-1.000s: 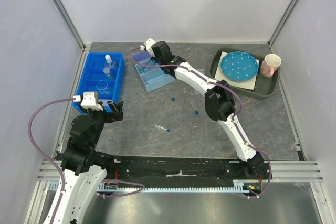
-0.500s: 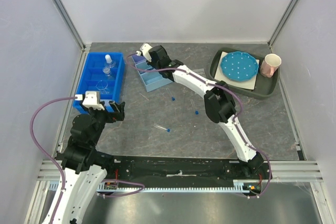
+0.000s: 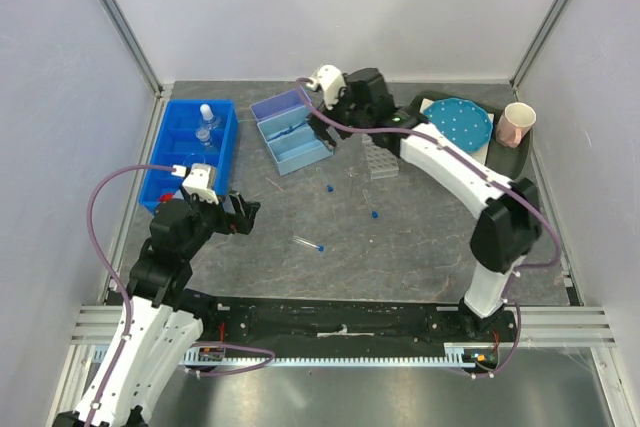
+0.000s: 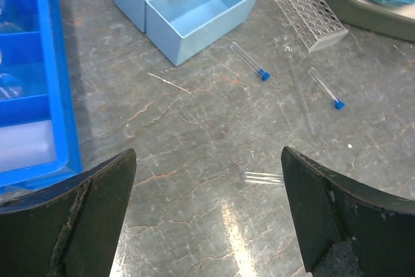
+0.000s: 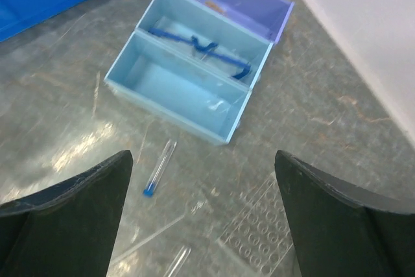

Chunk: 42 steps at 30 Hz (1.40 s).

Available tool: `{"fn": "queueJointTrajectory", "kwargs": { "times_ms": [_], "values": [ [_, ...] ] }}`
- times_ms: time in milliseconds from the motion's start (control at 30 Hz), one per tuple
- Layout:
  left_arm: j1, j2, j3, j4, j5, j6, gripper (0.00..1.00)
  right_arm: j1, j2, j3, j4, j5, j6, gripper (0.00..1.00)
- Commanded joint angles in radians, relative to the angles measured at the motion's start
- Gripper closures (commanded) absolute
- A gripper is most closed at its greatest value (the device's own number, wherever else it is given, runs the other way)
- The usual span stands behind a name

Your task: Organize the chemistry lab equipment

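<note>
Standing wide apart and empty, the left jaws are held over the counter (image 3: 420, 247), on the near side of the pale blue box (image 3: 290, 133). Three blue-capped clear tubes (image 3: 309, 244) are scattered near that box, with a clear rack (image 3: 378, 157) to its right. The right jaws, fully spread and empty, are hung just right of the box. Blue-rimmed safety glasses (image 5: 198, 47) are seen in its middle compartment.

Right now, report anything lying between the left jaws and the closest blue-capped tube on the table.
Nothing visible does. Only bare table lies between the open left jaws and the nearest blue-capped tube. The thin clear rod lies farther out, beyond that tube.
</note>
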Motion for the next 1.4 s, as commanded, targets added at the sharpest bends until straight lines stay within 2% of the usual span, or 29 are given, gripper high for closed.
{"fn": "queueJointTrajectory", "kwargs": {
  "times_ms": [0,133,267,433,667,833,1100,1133,1233,1367],
  "values": [
    [0.002,0.035,0.005,0.053,0.122,-0.004,0.01,-0.078,-0.118,-0.15,-0.014,-0.234,0.08,0.02],
    [0.002,0.082,0.002,0.065,0.186,-0.041,0.01,-0.155,-0.214,-0.291,-0.064,-0.32,0.106,0.02],
    [0.003,0.139,-0.009,0.073,0.267,-0.153,0.01,-0.268,-0.308,-0.443,-0.074,-0.464,0.1,0.02],
    [0.002,0.174,-0.052,0.131,0.367,-0.283,0.02,-0.345,-0.446,-0.643,-0.04,-0.547,0.067,0.02],
    [-0.02,0.263,-0.075,0.168,0.373,-0.395,0.03,-0.497,-0.601,-0.764,0.038,-0.687,0.047,0.02],
    [-0.134,0.352,-0.052,0.182,0.27,-0.437,0.03,-0.55,-0.593,-0.772,0.039,-0.727,0.051,0.02],
    [-0.348,0.542,0.048,0.191,0.107,-0.443,0.05,-0.552,-0.598,-0.761,0.02,-0.758,0.051,0.02],
    [-0.368,0.567,0.08,0.19,0.04,-0.446,0.07,-0.552,-0.599,-0.761,0.02,-0.758,0.051,0.02],
    [-0.438,0.702,0.173,0.167,-0.121,-0.46,0.1,-0.552,-0.607,-0.76,0.02,-0.756,0.051,0.02],
    [-0.492,0.926,0.334,0.119,-0.176,-0.429,0.11,-0.554,-0.615,-0.761,0.02,-0.756,0.053,0.02]
  ]
}}
